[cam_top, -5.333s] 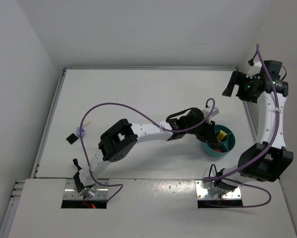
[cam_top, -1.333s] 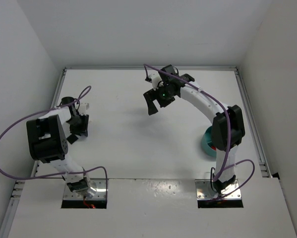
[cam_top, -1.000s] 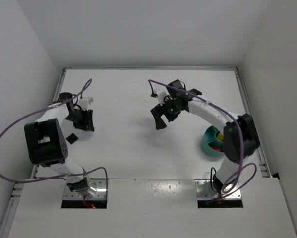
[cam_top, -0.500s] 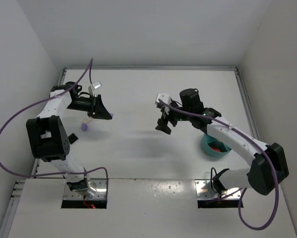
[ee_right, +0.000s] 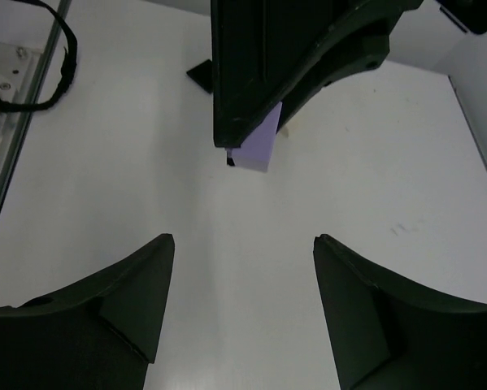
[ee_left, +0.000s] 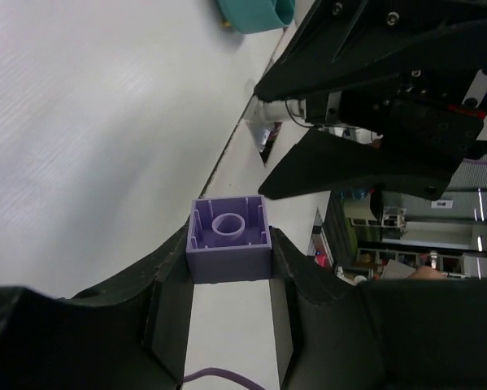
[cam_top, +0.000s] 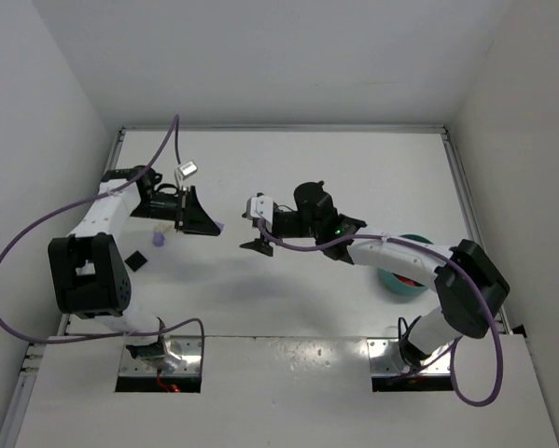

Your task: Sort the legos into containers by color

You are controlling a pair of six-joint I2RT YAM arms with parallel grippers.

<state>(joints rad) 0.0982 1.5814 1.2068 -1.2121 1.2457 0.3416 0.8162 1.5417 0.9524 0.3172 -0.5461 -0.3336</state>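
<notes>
Left wrist view: lavender brick [ee_left: 227, 240] is pinched between the fingers of the left gripper [cam_top: 212, 226], hollow underside turned to the lens, held off the table [cam_top: 307, 177].
Right gripper [ee_right: 243, 268]: jaws are spread wide with nothing between them; it is faced toward the brick and just short of it.
Teal bowl [cam_top: 398, 283]: well apart from the held brick, on the right side, partly hidden under the right arm.
Step judged: a hand-over of the brick from left to right, since the bowl lies on the right arm's side.
Done well: the right fingers should be brought over the two faces left free by the left fingers. The brick should be centred between them. The right grip should be closed before the left is eased off, and the withdrawal made straight, without twist.
Risk: a tiny smooth brick is easily flicked out if only a corner is caught.
Lavender count: two, one gripped and a second lavender brick [cam_top: 158, 240] on the table.
Black count: one black brick [cam_top: 135, 262].
Cream count: one cream piece [ee_right: 286, 130], seemingly; too small to be sure.
Bowl count: one; its contents cannot be counted.
</notes>
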